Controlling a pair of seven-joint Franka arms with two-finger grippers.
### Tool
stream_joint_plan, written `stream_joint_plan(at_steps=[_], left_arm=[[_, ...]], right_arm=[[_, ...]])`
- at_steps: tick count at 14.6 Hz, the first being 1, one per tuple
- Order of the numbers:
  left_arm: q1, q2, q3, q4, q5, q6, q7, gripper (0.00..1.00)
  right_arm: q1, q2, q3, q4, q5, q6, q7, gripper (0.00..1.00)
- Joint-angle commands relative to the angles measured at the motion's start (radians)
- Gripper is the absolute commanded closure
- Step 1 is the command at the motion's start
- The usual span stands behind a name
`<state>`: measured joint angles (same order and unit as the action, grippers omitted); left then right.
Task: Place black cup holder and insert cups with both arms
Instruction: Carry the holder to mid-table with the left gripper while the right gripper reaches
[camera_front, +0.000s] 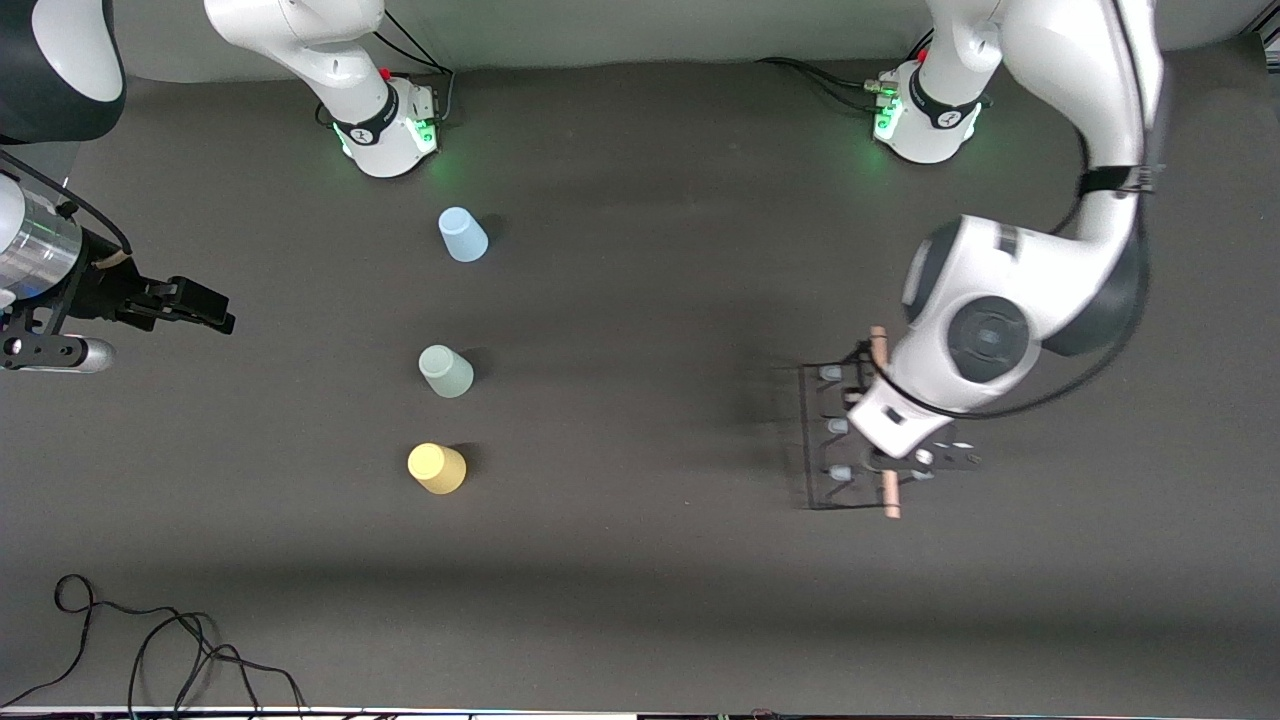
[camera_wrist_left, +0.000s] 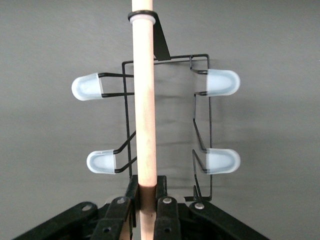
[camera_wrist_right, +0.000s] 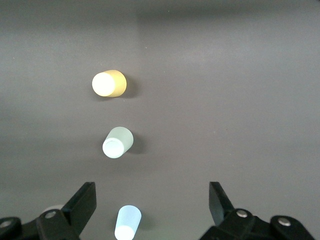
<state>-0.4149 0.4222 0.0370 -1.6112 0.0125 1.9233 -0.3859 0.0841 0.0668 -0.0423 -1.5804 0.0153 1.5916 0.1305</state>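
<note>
The black cup holder (camera_front: 822, 440) is at the left arm's end of the table, with its wooden rod handle (camera_front: 885, 420) on top. My left gripper (camera_front: 888, 462) is shut on that rod; the left wrist view shows the fingers (camera_wrist_left: 131, 192) clamped on the rod (camera_wrist_left: 144, 100) above the pale-tipped pegs (camera_wrist_left: 222, 82). I cannot tell if the holder touches the table. The light blue cup (camera_front: 462, 235), pale green cup (camera_front: 446, 371) and yellow cup (camera_front: 437, 467) stand in a row toward the right arm's end. My right gripper (camera_front: 205, 308) is open and empty, up in the air; in its wrist view (camera_wrist_right: 152, 197) the blue cup (camera_wrist_right: 127, 223) lies below it.
Loose black cables (camera_front: 150, 640) lie at the table's near corner at the right arm's end. The two green-lit bases (camera_front: 395, 125) (camera_front: 915, 115) stand along the table's edge farthest from the front camera. Dark bare tabletop (camera_front: 640, 400) separates the cups from the holder.
</note>
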Motion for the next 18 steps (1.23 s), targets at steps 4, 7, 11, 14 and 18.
stream_joint_plan(at_steps=[4, 7, 11, 14, 18], left_arm=[[-0.214, -0.059, 0.02, -0.064, 0.006, 0.057, -0.227, 1.0], [-0.275, -0.042, 0.02, -0.059, 0.006, 0.12, -0.3, 1.0], [-0.335, 0.007, 0.02, -0.047, 0.007, 0.218, -0.379, 1.0], [-0.349, 0.02, 0.02, -0.047, 0.009, 0.221, -0.376, 1.0], [-0.361, 0.032, 0.02, -0.046, 0.009, 0.23, -0.378, 1.0]], right_arm=[[-0.009, 0.008, 0.005, 0.022, -0.017, -0.013, -0.022, 0.0], [-0.009, 0.01, 0.005, 0.023, -0.017, -0.041, -0.023, 0.0], [-0.009, 0.01, 0.005, 0.023, -0.017, -0.044, -0.023, 0.0], [-0.009, 0.01, 0.005, 0.023, -0.018, -0.047, -0.023, 0.0], [-0.009, 0.008, 0.004, 0.022, -0.018, -0.048, -0.023, 0.0]])
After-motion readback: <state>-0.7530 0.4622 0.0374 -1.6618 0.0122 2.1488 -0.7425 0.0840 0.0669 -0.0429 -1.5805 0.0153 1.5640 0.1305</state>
